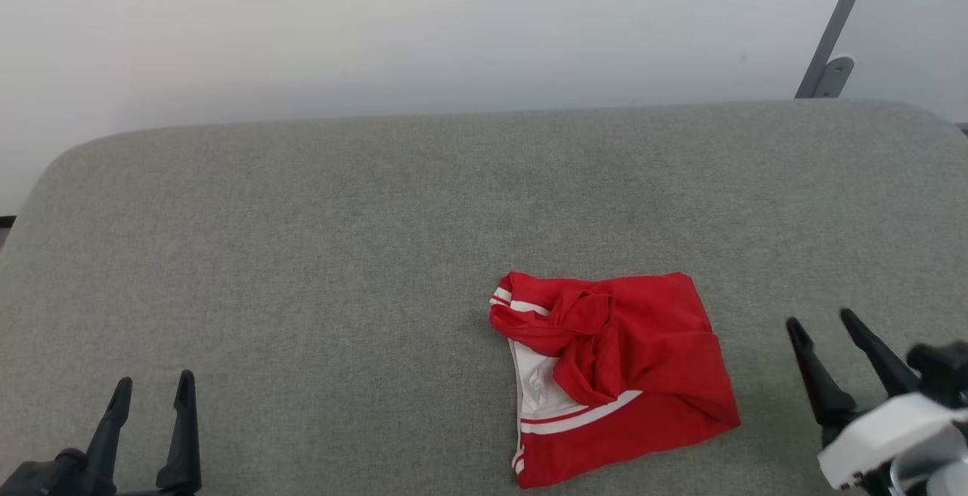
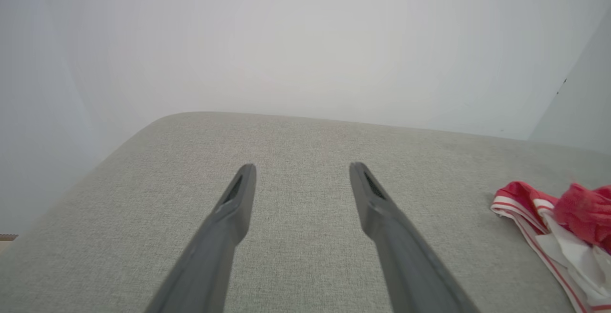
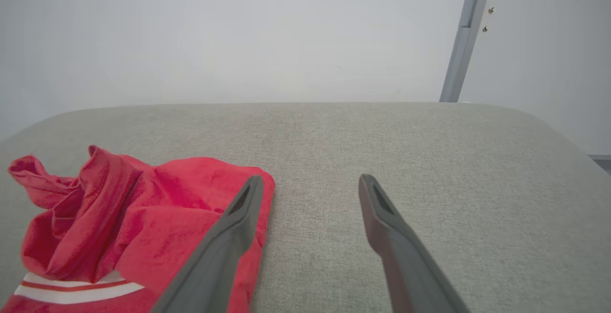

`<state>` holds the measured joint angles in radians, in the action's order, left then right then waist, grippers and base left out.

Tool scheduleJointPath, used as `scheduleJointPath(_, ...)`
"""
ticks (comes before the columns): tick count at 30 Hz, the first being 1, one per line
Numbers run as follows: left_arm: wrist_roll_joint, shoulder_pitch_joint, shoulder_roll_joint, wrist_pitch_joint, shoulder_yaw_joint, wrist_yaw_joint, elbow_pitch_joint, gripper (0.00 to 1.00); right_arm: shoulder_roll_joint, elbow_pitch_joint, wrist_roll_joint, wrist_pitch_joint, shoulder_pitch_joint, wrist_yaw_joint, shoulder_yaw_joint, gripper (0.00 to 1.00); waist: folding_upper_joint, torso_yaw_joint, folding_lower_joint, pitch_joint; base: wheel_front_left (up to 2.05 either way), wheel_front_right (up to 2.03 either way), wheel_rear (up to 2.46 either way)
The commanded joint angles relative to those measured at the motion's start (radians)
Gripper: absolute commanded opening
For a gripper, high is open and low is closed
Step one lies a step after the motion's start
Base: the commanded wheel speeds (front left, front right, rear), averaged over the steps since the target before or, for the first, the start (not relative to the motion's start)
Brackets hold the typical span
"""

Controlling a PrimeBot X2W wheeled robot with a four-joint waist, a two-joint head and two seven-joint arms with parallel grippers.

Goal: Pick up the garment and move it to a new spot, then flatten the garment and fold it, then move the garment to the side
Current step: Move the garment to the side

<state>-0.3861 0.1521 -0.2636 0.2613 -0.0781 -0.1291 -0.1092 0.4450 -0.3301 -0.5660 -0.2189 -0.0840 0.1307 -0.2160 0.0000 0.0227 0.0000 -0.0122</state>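
The garment (image 1: pixel 643 360) lies in a crumpled, roughly square bundle on the grey padded table (image 1: pixel 302 254), right of centre near the front edge. It is red with white-and-red striped trim and a white inner patch. My left gripper (image 1: pixel 155 381) stands open at the front left, far from the cloth, with nothing between its fingers. In the left wrist view that gripper (image 2: pixel 302 167) points over bare table, with the garment (image 2: pixel 582 213) at the right edge. My right gripper (image 1: pixel 820 320) is open just right of the garment. In the right wrist view its left finger (image 3: pixel 229 236) overlaps the garment's (image 3: pixel 143 208) edge.
The table's rounded far edge (image 1: pixel 484 114) meets a pale wall. A grey metal post (image 1: pixel 836 35) with a bracket stands behind the back right corner. Bare grey surface spreads left of and behind the garment.
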Motion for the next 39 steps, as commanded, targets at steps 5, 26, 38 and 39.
scheduleJointPath(5, -0.018, -0.018, 0.002, 0.005, 0.004, -0.001, 0.007, 1.00, 0.044, 0.019, -0.075, 0.129, -0.083, 0.000, -0.093, 1.00, 0.0000, -0.009, 0.0000, -0.023, 0.00, 0.00, 0.00)
scheduleJointPath(26, -0.047, -0.115, 0.015, 0.005, 0.090, -0.001, -0.020, 1.00, 0.140, -0.044, -0.324, 0.914, -0.357, 0.000, -0.280, 1.00, 0.0000, -0.112, 0.0000, -0.133, 0.00, 0.00, 0.00)
scheduleJointPath(38, -0.074, -0.171, 0.014, 0.005, 0.137, -0.001, -0.045, 1.00, 0.034, -0.191, -0.353, 1.075, -0.411, 0.000, -0.346, 0.00, 0.0000, -0.153, 0.0000, -0.161, 0.00, 0.00, 0.00)
scheduleJointPath(39, -0.078, -0.175, 0.012, 0.005, 0.141, -0.001, -0.048, 1.00, 0.036, -0.189, -0.355, 1.073, -0.416, 0.001, -0.350, 0.00, 0.0000, -0.152, 0.0000, -0.162, 0.00, 0.00, 0.00)
